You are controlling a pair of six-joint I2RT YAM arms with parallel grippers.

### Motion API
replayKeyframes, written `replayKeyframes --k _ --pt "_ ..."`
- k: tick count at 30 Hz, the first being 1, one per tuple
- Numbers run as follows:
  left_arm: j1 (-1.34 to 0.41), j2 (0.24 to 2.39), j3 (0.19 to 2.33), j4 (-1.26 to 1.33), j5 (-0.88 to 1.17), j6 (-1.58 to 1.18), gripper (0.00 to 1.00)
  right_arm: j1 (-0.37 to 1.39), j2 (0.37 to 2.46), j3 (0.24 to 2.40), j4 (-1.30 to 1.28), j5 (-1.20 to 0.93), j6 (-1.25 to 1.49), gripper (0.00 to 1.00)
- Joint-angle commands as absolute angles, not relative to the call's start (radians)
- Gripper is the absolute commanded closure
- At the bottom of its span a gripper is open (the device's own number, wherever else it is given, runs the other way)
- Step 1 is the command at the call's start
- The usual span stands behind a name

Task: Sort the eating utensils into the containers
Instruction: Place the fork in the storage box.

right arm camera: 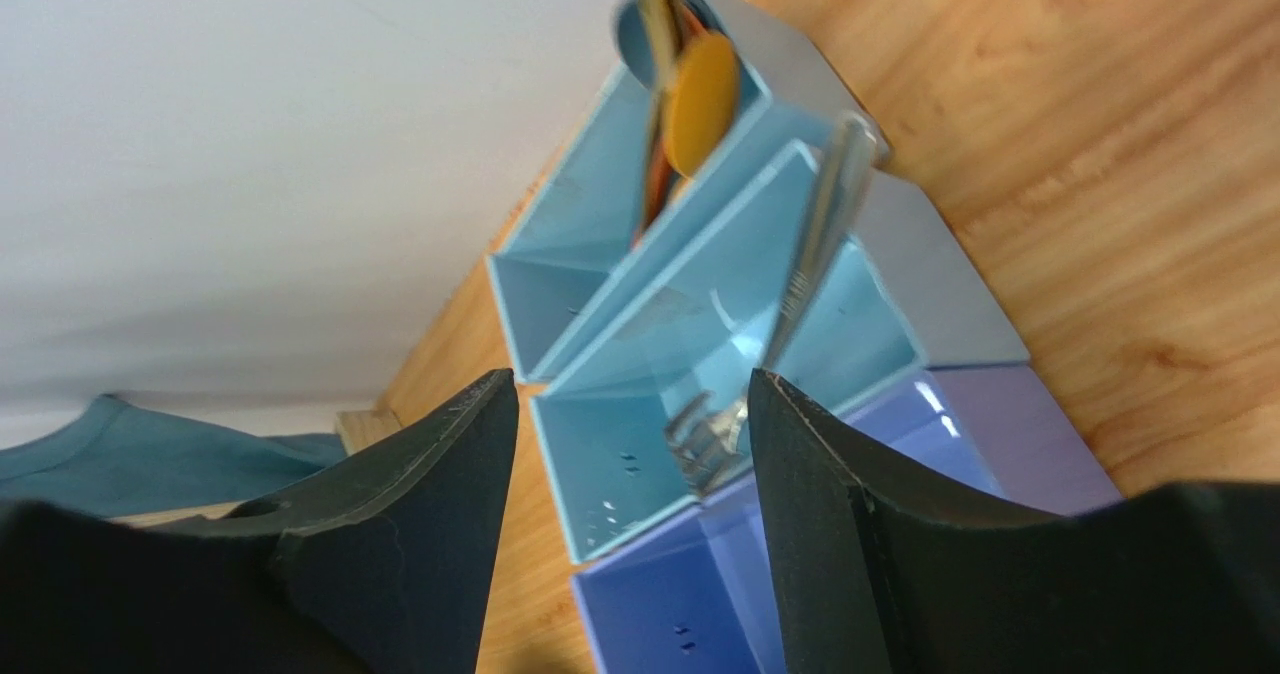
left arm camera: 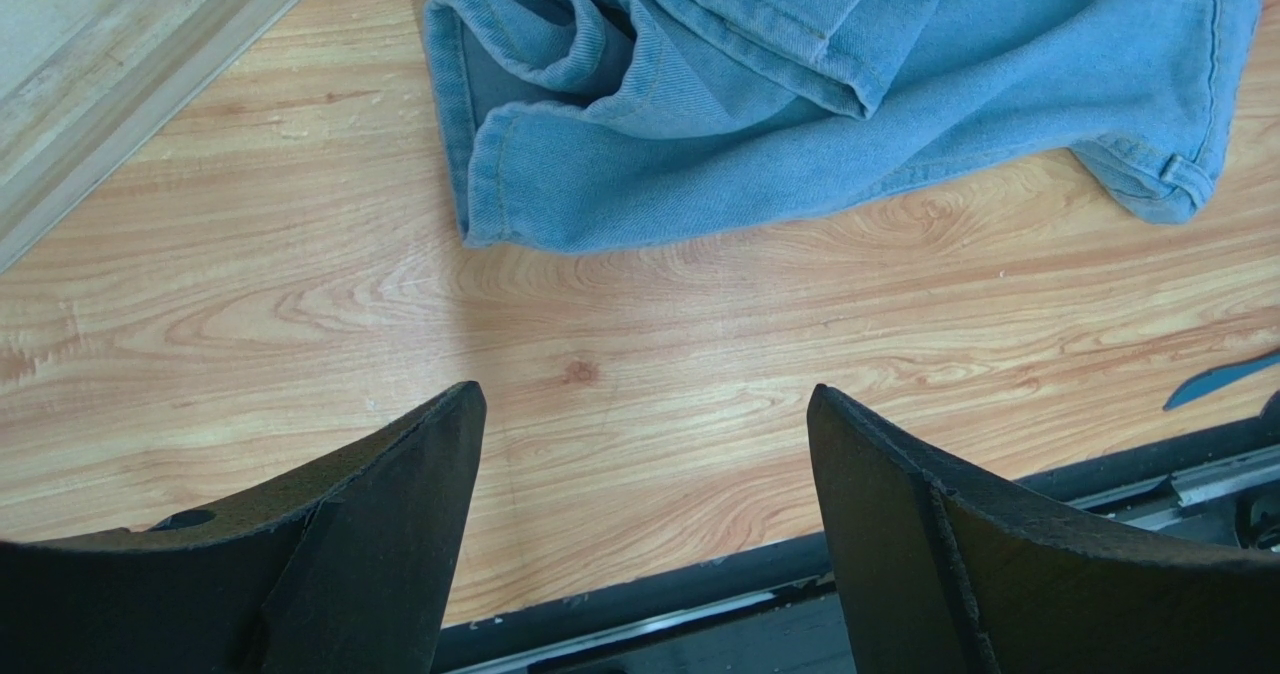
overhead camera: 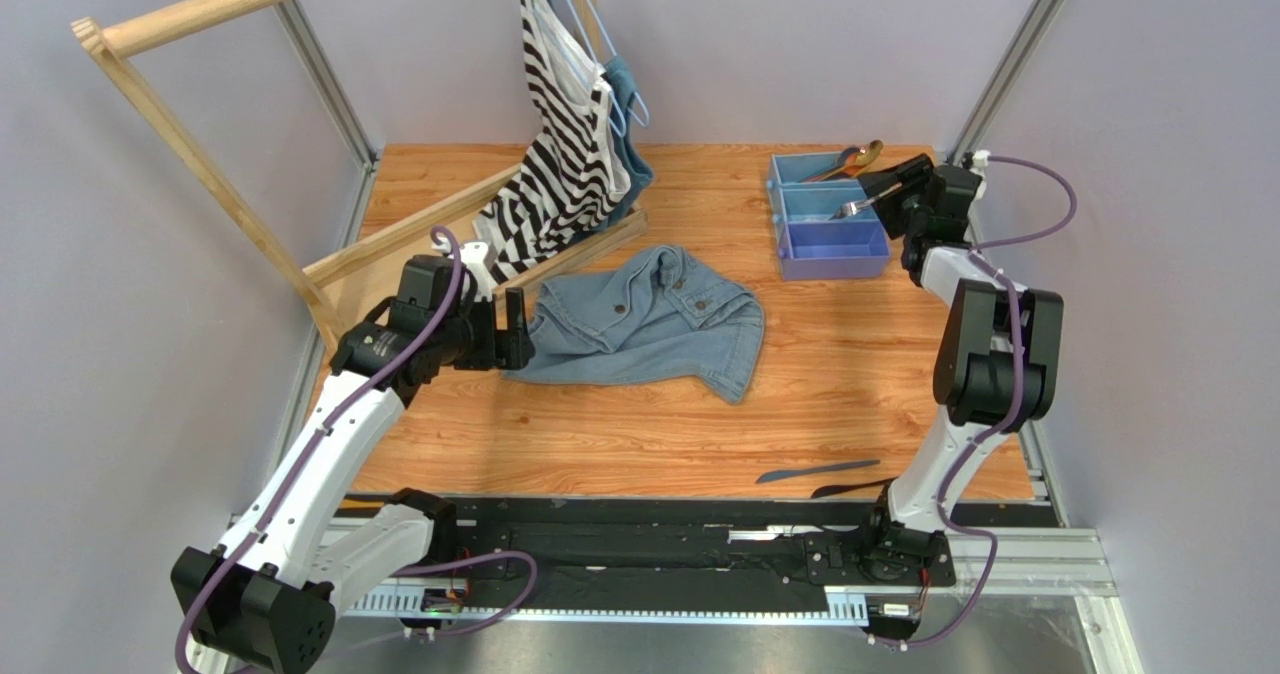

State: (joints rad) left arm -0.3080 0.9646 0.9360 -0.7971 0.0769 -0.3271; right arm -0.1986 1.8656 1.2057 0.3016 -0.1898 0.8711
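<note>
Right gripper (overhead camera: 890, 197): stands at 1 o'clock on the table (overhead camera: 842, 382), at the 3 o'clock side of the tray (overhead camera: 781, 217), pointing across the middle compartment. Shows both fingers (right arm camera: 436, 464) well parted in the wrist view. Clamps nothing.

Fork (overhead camera: 860, 205): lies in the middle compartment, tines down on its floor, handle leaning up on the 3 o'clock rim. Lines up with the gap of the jaws; touches neither finger, as far as can be told.

Spoons (overhead camera: 852, 160): rest in the far compartment, at 12 o'clock of the fork, handles poking over the rim. Gold one uppermost; count not readable.

Near compartment, at 6 o'clock of the fork: darker blue than the other two.

Blue-grey knife (overhead camera: 816, 472): lies flat at 5 o'clock on the table, close to the near edge, well apart from the tray. Dark piece (overhead camera: 851, 487) just beside it; kind not readable.

Left gripper (overhead camera: 516, 329): hangs at 9 o'clock, just beside the 9 o'clock hem of the denim garment (overhead camera: 646, 322). Jaws spread wide over bare wood; grips nothing.

Striped garment (overhead camera: 564, 149): hangs at 11 o'clock, on the wooden rack (overhead camera: 196, 134).
</note>
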Motion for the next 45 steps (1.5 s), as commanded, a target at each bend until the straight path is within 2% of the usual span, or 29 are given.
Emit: replayKeyframes --k 1,7,11,12,17,21,32,45 --pt "-0.313 0.96 0.939 -0.805 0.075 -0.316 0.12 -0.196 1.907 1.238 0.269 -0.225 0.876 0.38" --pt "-0.313 0.963 0.94 -0.805 0.075 -0.318 0.12 -0.195 1.963 1.255 0.308 -0.264 0.9 0.4" --pt "-0.313 0.965 0.939 -0.805 0.077 -0.316 0.12 -0.196 1.99 1.244 0.374 -0.288 0.926 0.5" --pt "-0.314 0.969 0.939 -0.804 0.078 -0.316 0.12 -0.195 1.997 1.246 0.388 -0.302 0.931 0.57" --pt "-0.314 0.98 0.942 -0.805 0.086 -0.314 0.13 -0.196 1.99 1.235 0.405 -0.302 0.933 0.75" --pt "-0.314 0.977 0.94 -0.804 0.086 -0.313 0.13 -0.196 1.964 1.221 0.414 -0.29 0.928 1.0" --pt "-0.314 0.977 0.94 -0.804 0.086 -0.314 0.13 -0.198 1.861 1.187 0.429 -0.236 0.914 1.0" --pt "-0.316 0.979 0.94 -0.804 0.089 -0.314 0.13 -0.222 1.864 1.138 0.569 -0.25 0.992 1.0"
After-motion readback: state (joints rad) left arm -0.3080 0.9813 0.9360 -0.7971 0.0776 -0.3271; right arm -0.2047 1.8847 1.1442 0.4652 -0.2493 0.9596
